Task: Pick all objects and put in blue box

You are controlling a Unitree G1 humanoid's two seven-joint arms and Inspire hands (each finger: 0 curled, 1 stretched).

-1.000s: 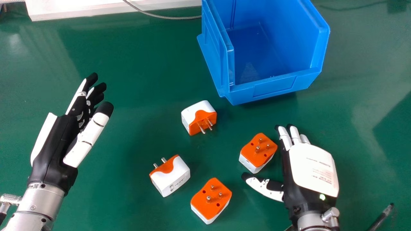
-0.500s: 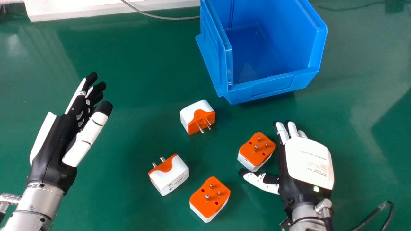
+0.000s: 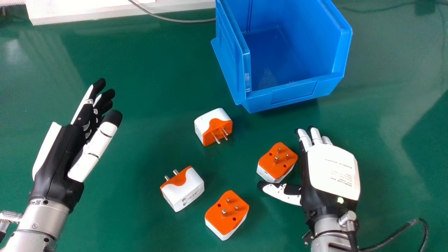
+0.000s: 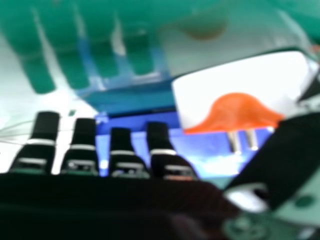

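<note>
In the head view the blue box (image 3: 292, 94) stands at the back, nothing in it. Four orange-and-white plug adapters lie on the green table: one near the box (image 3: 213, 126), one at centre left (image 3: 185, 190), one nearer the front (image 3: 226, 214) and one at right (image 3: 277, 161). My right hand (image 3: 332, 171) is open just right of that last adapter, its thumb at the adapter's near side. In the right hand view an adapter (image 4: 245, 92) sits between the open fingers of my right hand (image 4: 127, 155) and its thumb. My left hand (image 3: 63, 154) is open at the left, holding nothing.
A white panel (image 3: 87, 12) runs along the back left, with a grey cable (image 3: 168, 17) from it toward the box. A black cable (image 3: 395, 234) curves beside my right wrist on the green table (image 3: 140, 70).
My right hand has shifted slightly left and away from the front edge, still beside the right adapter. The whole scene has drifted a little left. The left hand is nearly unchanged.
</note>
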